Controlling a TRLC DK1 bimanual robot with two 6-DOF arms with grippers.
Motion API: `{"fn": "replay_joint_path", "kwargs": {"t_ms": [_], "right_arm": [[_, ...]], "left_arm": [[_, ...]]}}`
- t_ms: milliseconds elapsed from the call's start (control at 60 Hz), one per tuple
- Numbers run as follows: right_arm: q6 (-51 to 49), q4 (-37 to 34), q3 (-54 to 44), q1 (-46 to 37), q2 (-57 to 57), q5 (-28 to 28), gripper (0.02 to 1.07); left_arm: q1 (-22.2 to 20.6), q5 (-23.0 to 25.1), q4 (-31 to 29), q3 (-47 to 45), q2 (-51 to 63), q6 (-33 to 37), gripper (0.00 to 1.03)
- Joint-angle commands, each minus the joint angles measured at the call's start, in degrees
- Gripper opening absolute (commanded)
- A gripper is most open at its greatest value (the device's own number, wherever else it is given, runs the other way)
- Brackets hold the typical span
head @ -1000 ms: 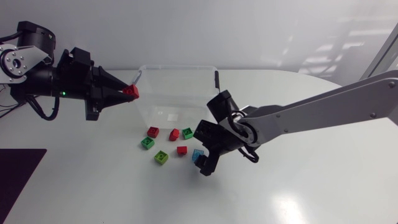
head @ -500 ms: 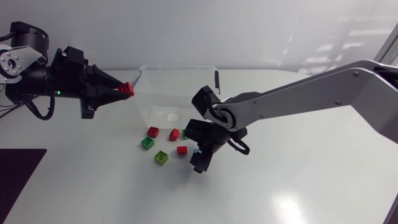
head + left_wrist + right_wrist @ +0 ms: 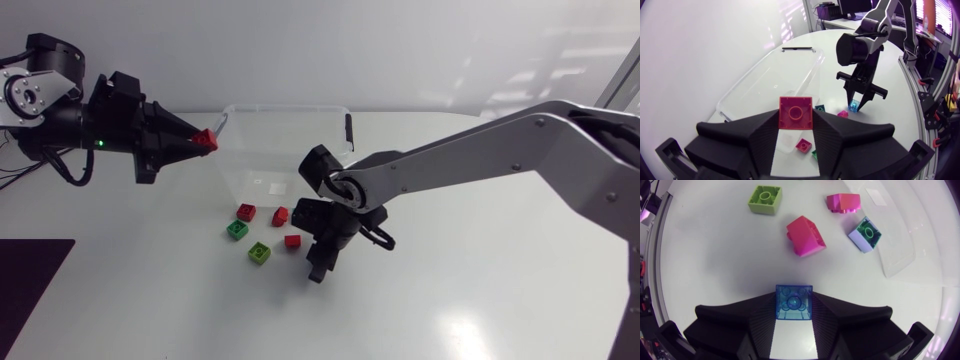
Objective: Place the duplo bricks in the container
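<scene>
My left gripper (image 3: pixel 205 141) is shut on a red brick (image 3: pixel 208 140) and holds it in the air just left of the clear container's (image 3: pixel 285 135) rim. In the left wrist view that red brick (image 3: pixel 796 113) shows its hollow underside between the fingers. My right gripper (image 3: pixel 318 262) points down at the table in front of the container, shut on a translucent blue brick (image 3: pixel 794 305). From the left wrist the same blue brick (image 3: pixel 854 105) shows at its fingertips. The head view hides the blue brick.
Loose bricks lie left of my right gripper: two red ones (image 3: pixel 246 211) (image 3: pixel 280 215), another red (image 3: pixel 293 241), a green one (image 3: pixel 237 230) and a light green one (image 3: pixel 260 253). A dark green brick (image 3: pixel 867 234) rests by the container's corner (image 3: pixel 895 255).
My right gripper has come down a little over the blue brick and closed on it. My left arm has stayed nearly still, holding the red brick.
</scene>
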Motion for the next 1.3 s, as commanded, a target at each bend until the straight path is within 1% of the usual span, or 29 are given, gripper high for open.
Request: {"fn": "replay_joint_path", "kwargs": {"t_ms": [0, 50, 100, 250, 333, 400, 450, 517, 567, 617, 650, 733, 817, 950, 1133, 1283], "right_arm": [[1.64, -0.42, -3.17, 0.09, -5.34, -0.20, 0.26], [2.26, -0.51, -4.31, 0.18, -7.89, -0.20, 0.26], [2.78, -0.68, -5.28, 0.27, -10.26, -0.29, 0.25], [4.19, -2.09, -6.07, 0.35, -16.24, -0.29, 0.25], [4.98, -2.35, -5.98, 0.27, -18.79, -0.29, 0.25], [5.42, -2.70, -5.55, 0.27, -20.46, -0.29, 0.25], [5.86, -3.05, -5.02, 0.27, -21.51, -0.29, 0.25], [6.65, -2.97, -4.23, -0.09, -22.65, -0.29, 0.25], [7.44, -2.97, -3.35, -0.70, -23.18, -0.20, 0.25], [8.15, -2.70, -2.29, -1.58, -23.62, -0.20, 0.25], [8.59, -2.53, -1.41, -2.28, -23.80, -0.20, 0.26], [9.82, -2.00, 0.78, -3.78, -23.53, -0.12, 0.26], [11.05, -0.07, 2.28, -5.01, -23.09, 0.15, 0.27], [12.63, 1.43, 5.62, -6.68, -21.07, 0.32, 0.27], [13.95, 3.98, 10.10, -8.44, -17.12, 0.59, 0.27], [13.95, 5.65, 13.35, -8.87, -13.87, 1.20, 0.28]], "left_arm": [[-1.35, 1.09, 0.92, 3.88, 2.19, -2.72, 0.30], [-2.14, 1.00, 1.97, 4.50, 2.89, -4.13, 0.30], [-3.19, 0.57, 4.96, 4.85, 3.95, -6.94, 0.30], [-6.45, -4.44, 13.93, 5.90, 7.90, -14.50, 0.31], [-7.41, -7.52, 17.35, 7.66, 11.15, -17.84, 0.38], [-8.20, -10.42, 19.20, 9.51, 14.05, -19.51, 0.47], [-8.56, -12.71, 20.78, 11.26, 16.69, -21.18, 0.56], [-9.26, -15.17, 21.40, 12.50, 18.54, -22.24, 0.66], [-9.43, -16.13, 22.28, 12.50, 18.71, -23.64, 0.74], [-9.70, -17.01, 22.80, 11.62, 17.75, -24.35, 0.87], [-9.96, -18.42, 23.33, 10.12, 15.72, -25.22, 0.92], [-9.87, -20.18, 26.32, 6.17, 10.19, -28.65, 0.92], [-9.43, -20.53, 26.32, 3.27, 5.88, -30.41, 0.92], [-9.17, -20.53, 24.21, -3.32, -0.89, -30.32, 0.92], [-9.79, -20.53, 22.63, -14.14, -8.97, -28.04, 0.92], [-10.66, -20.53, 22.63, -21.78, -13.19, -27.42, 0.92]]}}
